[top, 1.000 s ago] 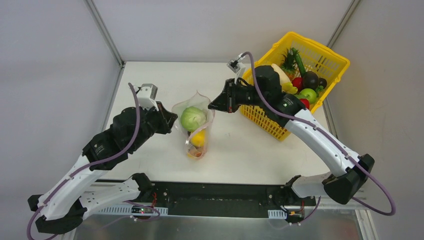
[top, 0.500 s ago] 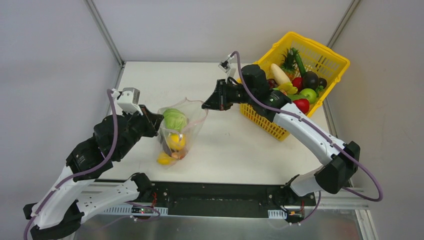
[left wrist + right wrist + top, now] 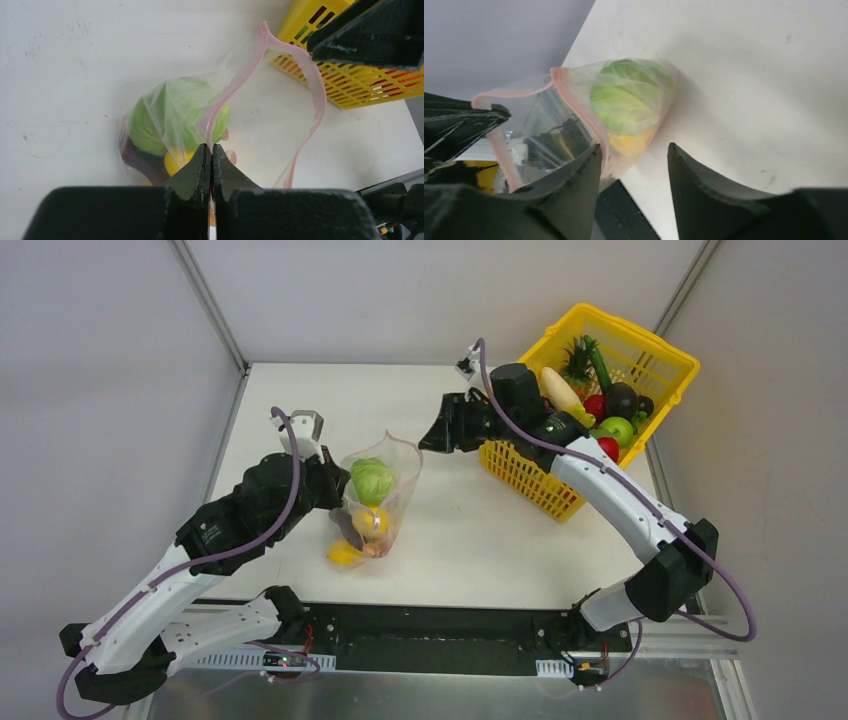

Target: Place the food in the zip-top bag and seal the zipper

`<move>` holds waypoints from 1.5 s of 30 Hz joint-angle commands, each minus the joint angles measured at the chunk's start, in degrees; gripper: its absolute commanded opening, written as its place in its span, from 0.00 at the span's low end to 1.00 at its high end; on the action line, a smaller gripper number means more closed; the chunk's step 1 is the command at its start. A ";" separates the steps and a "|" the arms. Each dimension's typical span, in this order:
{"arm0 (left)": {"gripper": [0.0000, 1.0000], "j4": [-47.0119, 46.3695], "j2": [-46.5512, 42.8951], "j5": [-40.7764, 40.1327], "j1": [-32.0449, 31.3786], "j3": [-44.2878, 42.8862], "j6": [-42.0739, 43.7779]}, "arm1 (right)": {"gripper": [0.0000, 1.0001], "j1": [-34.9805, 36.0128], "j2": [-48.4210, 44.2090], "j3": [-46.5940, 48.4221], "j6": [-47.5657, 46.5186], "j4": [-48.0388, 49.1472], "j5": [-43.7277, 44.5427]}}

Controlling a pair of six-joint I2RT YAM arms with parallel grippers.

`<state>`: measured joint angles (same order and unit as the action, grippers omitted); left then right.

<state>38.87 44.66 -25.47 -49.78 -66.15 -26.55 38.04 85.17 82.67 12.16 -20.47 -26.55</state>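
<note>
The left claw (image 3: 210,150) is clenched tight, its two fingers pressed together on the zipper (image 3: 220,102), and the pink strip rises straight out from between the tips. In the overhead view this claw (image 3: 330,485) sits at the left side of the zip-top bag (image 3: 400,485), at its mouth.

The right claw (image 3: 634,147) is released, with a clear gap between its jaws and nothing held in it. Overhead, it (image 3: 432,435) hangs just beside the far right corner of the bag's mouth. Whether a finger brushes the plastic cannot be told.

The bag hangs from the left claw over the table (image 3: 300,400) left of its middle, well apart from the yellow basket (image 3: 520,475) at the far right corner. In the overhead view, the bag's long axis runs from the near edge toward the far edge, leaning a little right. Its bottom points near-left, and its mouth faces up. The mouth gapes and the zipper curves in an open loop, unsealed.

Inside, a green cabbage (image 3: 372,480) sits nearest the mouth, a yellow fruit (image 3: 370,522) lies below it, and a dark purple piece (image 3: 137,157) is beside that. A second yellow fruit (image 3: 343,553) lies at the bottom end.
</note>
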 commanded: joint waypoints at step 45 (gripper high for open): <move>0.00 -7.14 1.29 3.39 0.48 0.66 -0.96 | 0.59 -35.16 12.67 9.15 -6.93 -24.88 28.81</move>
<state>35.79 46.11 -22.52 -49.78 -65.60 -27.09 3.09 97.06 90.39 5.74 -43.90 2.81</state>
